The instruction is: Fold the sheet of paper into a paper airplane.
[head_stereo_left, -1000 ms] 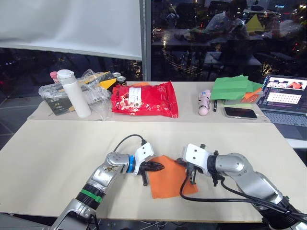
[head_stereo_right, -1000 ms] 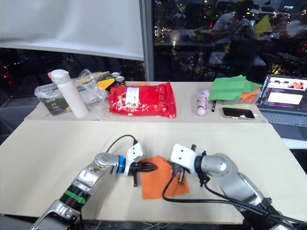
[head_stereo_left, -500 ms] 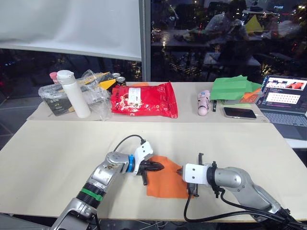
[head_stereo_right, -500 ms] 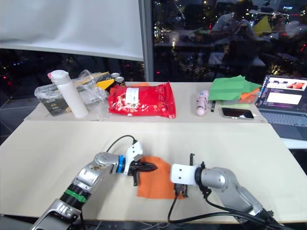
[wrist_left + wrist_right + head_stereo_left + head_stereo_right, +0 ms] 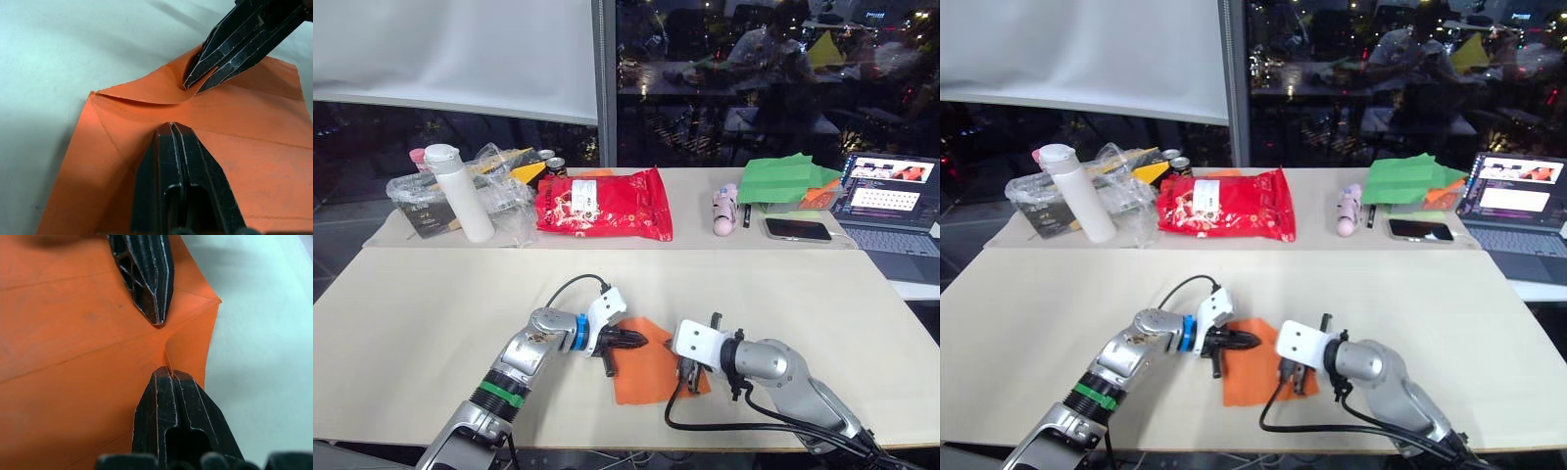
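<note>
Orange creased sheet of paper, pinched by right gripper and pressed by closed left gripper, could tear if pulled.

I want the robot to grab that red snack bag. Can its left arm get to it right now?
Probably not yet. The left end effector is shut, pressing on the orange paper near the front edge, while the red snack bag lies well beyond it at the back.
</note>
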Controlling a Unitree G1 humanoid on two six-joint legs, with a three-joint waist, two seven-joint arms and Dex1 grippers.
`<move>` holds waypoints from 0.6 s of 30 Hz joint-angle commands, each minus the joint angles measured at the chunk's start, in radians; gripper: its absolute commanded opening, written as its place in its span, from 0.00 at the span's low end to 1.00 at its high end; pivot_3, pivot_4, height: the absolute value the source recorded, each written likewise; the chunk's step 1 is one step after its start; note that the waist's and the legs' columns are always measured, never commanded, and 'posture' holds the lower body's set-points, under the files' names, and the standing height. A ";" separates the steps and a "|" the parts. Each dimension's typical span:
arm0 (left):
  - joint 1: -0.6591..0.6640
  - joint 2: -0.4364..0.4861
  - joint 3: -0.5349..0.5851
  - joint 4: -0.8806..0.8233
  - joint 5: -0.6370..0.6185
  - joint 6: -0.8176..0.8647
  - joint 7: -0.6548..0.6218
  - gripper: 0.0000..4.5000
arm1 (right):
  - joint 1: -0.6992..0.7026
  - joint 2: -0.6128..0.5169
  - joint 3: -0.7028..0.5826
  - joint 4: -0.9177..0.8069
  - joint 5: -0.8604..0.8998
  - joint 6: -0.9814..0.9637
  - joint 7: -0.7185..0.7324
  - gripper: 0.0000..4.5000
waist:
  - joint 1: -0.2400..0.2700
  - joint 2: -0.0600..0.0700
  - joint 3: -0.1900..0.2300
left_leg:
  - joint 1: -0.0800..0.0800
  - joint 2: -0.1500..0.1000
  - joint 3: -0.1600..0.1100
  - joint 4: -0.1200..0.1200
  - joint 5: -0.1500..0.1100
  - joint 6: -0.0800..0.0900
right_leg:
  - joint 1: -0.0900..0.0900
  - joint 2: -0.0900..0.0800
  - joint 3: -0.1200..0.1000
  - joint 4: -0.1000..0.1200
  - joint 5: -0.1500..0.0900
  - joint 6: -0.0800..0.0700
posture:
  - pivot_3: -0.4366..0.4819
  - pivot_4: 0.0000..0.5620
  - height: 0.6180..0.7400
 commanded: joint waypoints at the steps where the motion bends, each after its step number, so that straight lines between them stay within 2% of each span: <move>1: -0.017 -0.001 0.006 -0.008 -0.005 0.005 -0.005 0.00 | 0.001 0.021 -0.001 -0.048 0.040 0.131 0.022 0.01 | 0.000 0.000 0.000 | 0.000 0.000 0.000 0.000 0.000 0.000 | 0.000 0.000 0.000 0.000 0.000 0.000 | 0.48 0.27 0.77; 5: -0.035 -0.003 0.061 -0.049 -0.064 0.073 0.000 0.00 | 0.013 0.056 -0.001 -0.069 0.098 0.276 0.033 0.01 | 0.001 0.000 0.000 | 0.000 0.000 0.000 0.000 0.000 0.000 | 0.000 0.000 0.000 0.000 0.000 0.000 | 0.48 0.27 0.77; 11: -0.090 -0.008 0.147 -0.065 -0.146 0.177 0.023 0.00 | -0.004 0.083 0.018 -0.072 0.110 0.337 0.006 0.01 | 0.000 0.000 0.000 | 0.000 0.000 0.000 0.000 0.000 0.000 | 0.000 0.000 0.000 0.000 0.000 0.000 | 0.48 0.27 0.77; 18: -0.116 -0.058 0.083 -0.006 -0.100 0.144 0.050 0.00 | -0.011 0.099 0.020 -0.074 0.118 0.358 -0.026 0.01 | -0.012 -0.001 0.000 | 0.000 0.000 -0.001 0.000 0.000 0.000 | 0.000 0.000 0.000 0.000 0.000 0.000 | 0.48 0.27 0.77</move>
